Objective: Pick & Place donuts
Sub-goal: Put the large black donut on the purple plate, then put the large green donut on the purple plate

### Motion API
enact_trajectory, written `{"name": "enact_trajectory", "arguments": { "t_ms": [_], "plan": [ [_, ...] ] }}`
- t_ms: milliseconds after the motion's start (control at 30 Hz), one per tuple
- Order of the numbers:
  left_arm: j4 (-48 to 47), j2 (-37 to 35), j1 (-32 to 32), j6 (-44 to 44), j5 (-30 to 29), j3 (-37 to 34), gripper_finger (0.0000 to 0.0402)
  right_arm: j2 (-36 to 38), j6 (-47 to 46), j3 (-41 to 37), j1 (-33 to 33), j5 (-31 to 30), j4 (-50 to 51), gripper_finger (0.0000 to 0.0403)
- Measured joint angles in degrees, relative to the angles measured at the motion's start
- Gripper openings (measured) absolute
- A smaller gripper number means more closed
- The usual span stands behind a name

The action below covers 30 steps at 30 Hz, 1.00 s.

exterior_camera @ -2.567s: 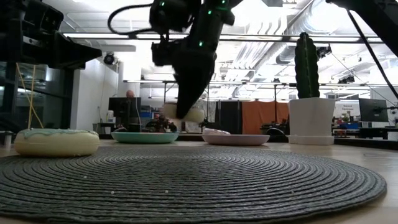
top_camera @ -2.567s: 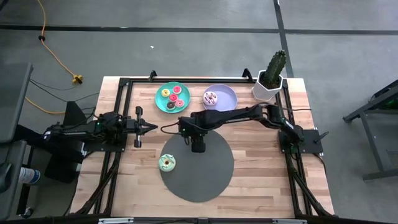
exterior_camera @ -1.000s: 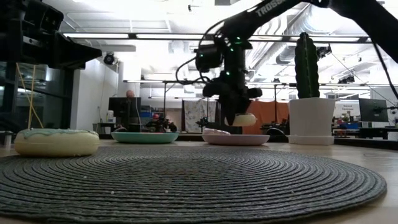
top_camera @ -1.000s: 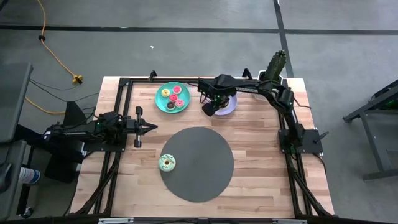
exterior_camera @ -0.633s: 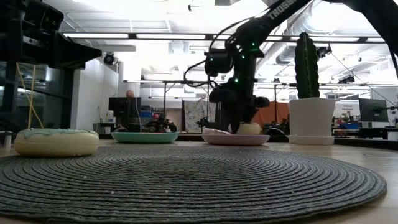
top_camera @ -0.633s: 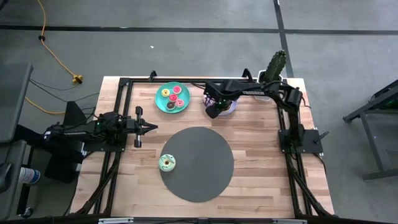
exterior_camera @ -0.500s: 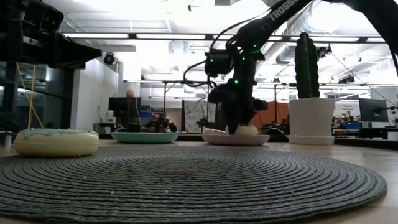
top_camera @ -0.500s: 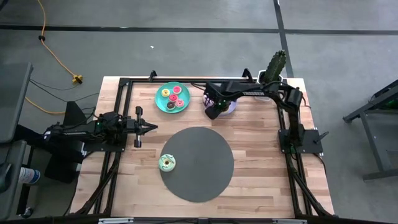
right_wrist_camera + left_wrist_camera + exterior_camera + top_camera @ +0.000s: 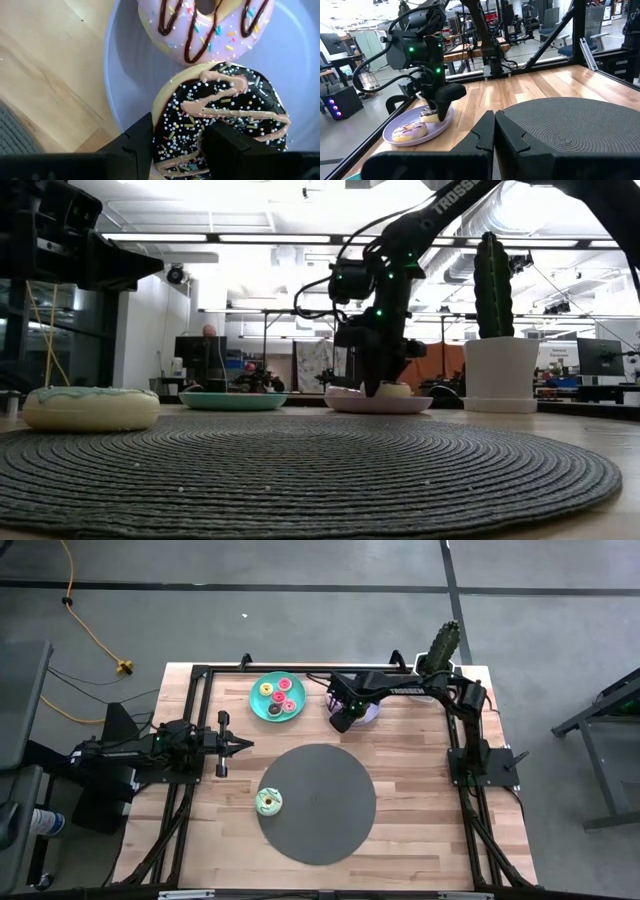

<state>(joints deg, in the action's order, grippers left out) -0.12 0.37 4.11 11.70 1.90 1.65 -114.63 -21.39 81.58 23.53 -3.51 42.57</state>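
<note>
Chocolate icing with white sprinkles and a tan drizzle covers the donut [image 9: 220, 120] that fills the lower middle of the right wrist view; it lies on the lilac plate [image 9: 127, 85] and touches the pink-striped donut [image 9: 205, 25] at the top of that frame. The right gripper [image 9: 175, 145] straddles the chocolate ring's near edge, one finger [image 9: 135, 140] outside the rim and the other in the hole, jaws about half apart around it. From above, this gripper [image 9: 343, 718] sits over the lilac plate [image 9: 372, 710] in the upper middle of the frame. Left of it, the teal plate [image 9: 258, 702] carries small pink, red and yellow rings. A green-iced donut [image 9: 269, 802] rests at the left edge of the dark grey mat [image 9: 325, 805], lower centre. The left gripper [image 9: 240, 744], fingers closed on nothing, waits at the left of the table [image 9: 420, 790]. A potted cactus [image 9: 437, 662] stands at upper right
</note>
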Motion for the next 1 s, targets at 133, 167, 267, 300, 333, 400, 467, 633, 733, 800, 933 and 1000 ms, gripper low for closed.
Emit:
{"name": "enact_trajectory", "arguments": {
  "t_ms": [133,167,267,300,333,400,467,633,733,800,933,1000],
  "plan": [
    [0.0,-0.01,0.01,0.0,-0.01,0.0,0.0,0.0,-0.06,0.02,0.06,-0.33,-0.01,0.0177],
    [0.0,-0.01,0.0,0.0,0.0,0.01,0.0,0.0,-0.05,0.02,0.07,-0.53,-0.01,0.0188],
    [0.0,-0.01,-0.01,0.0,0.01,0.0,0.0,0.0,-0.1,0.04,0.09,-0.52,-0.01,0.022],
    [0.0,0.01,-0.01,0.0,-0.01,0.0,0.0,0.0,-0.11,0.07,0.07,-0.53,-0.02,0.0229],
    [0.0,-0.01,-0.01,0.0,-0.01,0.02,0.0,0.0,-0.13,0.07,0.07,-0.53,-0.01,0.0237],
    [0.0,0.0,0.01,0.0,-0.01,0.0,0.0,0.0,-0.16,0.09,0.07,-0.52,-0.03,0.025],
    [0.0,0.0,0.0,0.0,-0.01,0.0,0.0,0.13,-0.17,0.1,0.09,-0.52,-0.01,0.0259],
    [0.0,0.01,-0.01,0.0,-0.01,0.0,0.0,2.09,-0.54,0.13,0.06,-0.73,0.0,0.0266],
    [0.0,0.01,-0.01,-0.02,-0.01,0.0,0.0,3.04,-0.55,0.13,0.07,-0.85,0.66,0.0266],
    [0.02,-0.01,0.01,0.0,0.01,0.0,0.0,3.52,-0.5,0.13,0.07,-1.06,1.18,0.0266],
    [0.0,0.0,0.0,0.0,0.0,0.01,0.0,4.88,-0.59,0.13,0.07,-1.57,2.11,0.0267],
    [0.02,0.0,0.0,0.0,-0.01,0.0,0.0,6.24,-0.61,0.11,0.05,-2.09,2.31,0.0267]
  ]
}}
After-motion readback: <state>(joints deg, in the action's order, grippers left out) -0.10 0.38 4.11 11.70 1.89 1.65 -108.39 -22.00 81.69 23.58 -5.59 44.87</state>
